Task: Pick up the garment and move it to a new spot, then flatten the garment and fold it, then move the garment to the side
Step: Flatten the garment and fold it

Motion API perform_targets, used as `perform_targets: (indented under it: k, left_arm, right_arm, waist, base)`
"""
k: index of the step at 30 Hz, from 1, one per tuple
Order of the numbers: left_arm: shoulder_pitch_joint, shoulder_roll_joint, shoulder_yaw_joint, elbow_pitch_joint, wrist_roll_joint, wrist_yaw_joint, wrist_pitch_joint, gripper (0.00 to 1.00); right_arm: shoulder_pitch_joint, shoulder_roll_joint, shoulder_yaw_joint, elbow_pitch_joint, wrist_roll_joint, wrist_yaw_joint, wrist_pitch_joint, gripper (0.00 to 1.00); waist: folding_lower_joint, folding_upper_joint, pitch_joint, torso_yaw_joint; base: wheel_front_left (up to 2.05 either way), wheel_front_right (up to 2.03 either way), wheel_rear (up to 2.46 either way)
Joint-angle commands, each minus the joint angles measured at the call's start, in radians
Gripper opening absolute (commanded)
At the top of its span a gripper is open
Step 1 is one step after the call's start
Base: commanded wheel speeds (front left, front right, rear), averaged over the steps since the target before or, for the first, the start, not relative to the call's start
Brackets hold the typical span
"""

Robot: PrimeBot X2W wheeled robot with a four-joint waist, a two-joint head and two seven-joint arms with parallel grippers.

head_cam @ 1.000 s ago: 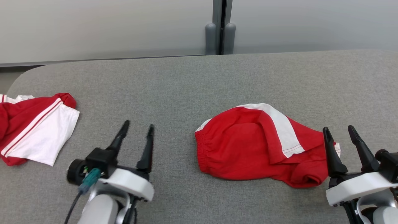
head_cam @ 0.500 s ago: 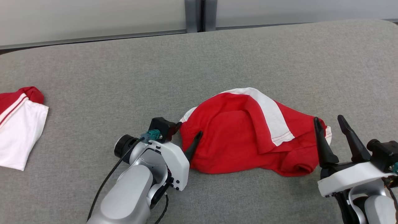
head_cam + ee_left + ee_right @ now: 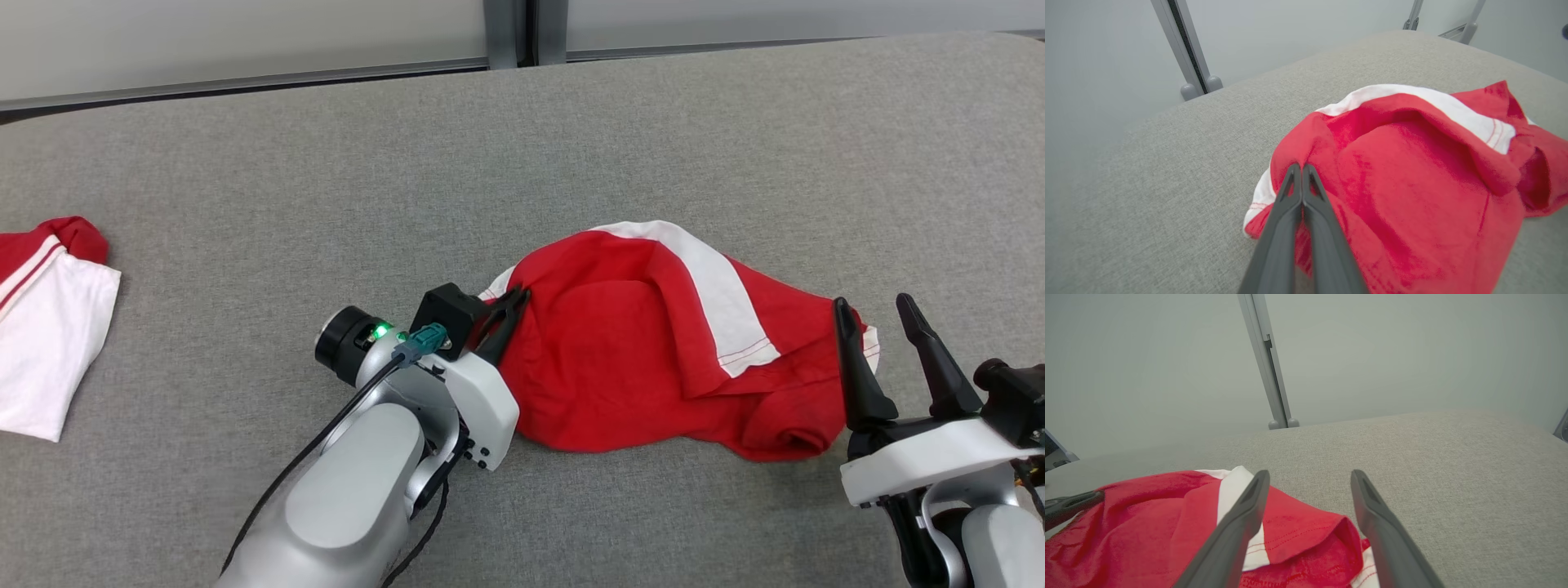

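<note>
The grey table is carrying the red shorts, which are lying crumpled near its front edge. The left claw is pinching their left end. The right claw is waiting open by their right end. Lifting, flattening and folding are all left.

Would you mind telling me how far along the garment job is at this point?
Nothing looks finished: the red garment lies crumpled on the grey table. In hand: the left tool is shut on its waistband edge, starting the pick-up, while the right tool hovers open at the other end. Left: lifting it to a new spot, flattening, folding and moving it aside.
</note>
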Motion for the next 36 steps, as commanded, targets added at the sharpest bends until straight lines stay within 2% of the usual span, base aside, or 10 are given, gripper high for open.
perform_targets:
  k: [1,7,14,17,22,23,24,25,32,36]
  left_arm:
    - [-0.028,0.009,0.0,-0.013,0.014,0.013,-0.017,0.0]
    - [0.003,0.046,-0.065,-0.146,0.102,0.049,-0.05,0.0]
    - [0.172,0.115,-0.218,-0.322,0.14,0.007,0.062,0.0]
    - [0.236,0.132,-0.247,-0.334,0.122,0.003,0.099,0.0]
    - [0.279,0.125,-0.223,-0.303,0.084,0.038,0.082,0.0]
    - [0.285,0.118,-0.213,-0.297,0.076,0.045,0.069,0.11]
    - [0.288,0.113,-0.206,-0.294,0.072,0.052,0.051,0.94]
    - [0.291,0.106,-0.196,-0.294,0.06,0.059,0.032,1.0]
    - [0.316,0.087,-0.121,-0.325,0.014,0.101,-0.116,1.0]
    - [0.324,0.083,-0.031,-0.38,-0.023,0.15,-0.183,1.0]
  right_arm:
    - [-0.009,-0.005,-0.005,0.002,0.005,0.0,-0.005,1.0]
    - [0.01,-0.004,-0.017,-0.003,0.001,0.0,-0.003,1.0]
    - [0.02,-0.003,-0.028,-0.016,0.002,0.0,0.01,1.0]
    - [0.018,-0.001,-0.033,-0.02,0.001,0.0,0.015,1.0]
    - [0.015,-0.004,-0.038,-0.023,0.004,0.0,0.02,1.0]
    - [0.016,-0.006,-0.04,-0.024,0.004,0.0,0.022,1.0]
    - [0.018,-0.007,-0.042,-0.024,0.006,0.0,0.023,1.0]
    - [0.022,-0.008,-0.046,-0.025,0.004,0.0,0.024,1.0]
    - [0.039,-0.009,-0.056,-0.031,-0.005,0.0,0.035,1.0]
    - [0.046,-0.008,-0.058,-0.037,-0.013,0.0,0.04,1.0]
  waist:
    - [0.0,0.0,-0.004,0.005]
    - [0.0,0.0,-0.02,0.035]
    - [0.0,0.0,-0.02,0.06]
    - [0.0,0.0,-0.016,0.065]
    - [0.0,0.0,-0.02,0.064]
    - [0.0,0.0,-0.021,0.063]
    - [0.0,0.0,-0.024,0.063]
    - [0.0,0.0,-0.028,0.063]
    - [0.0,0.0,-0.057,0.063]
    - [0.0,0.0,-0.075,0.065]
  base:
    - [0.0,0.0,0.0]
    - [0.0,0.0,0.0]
    - [0.0,0.0,0.0]
    - [0.0,0.0,0.0]
    - [0.0,0.0,0.0]
    - [0.0,0.0,0.0]
    - [0.0,0.0,0.0]
    - [0.0,0.0,0.0]
    - [0.0,0.0,0.0]
    - [0.0,0.0,0.0]
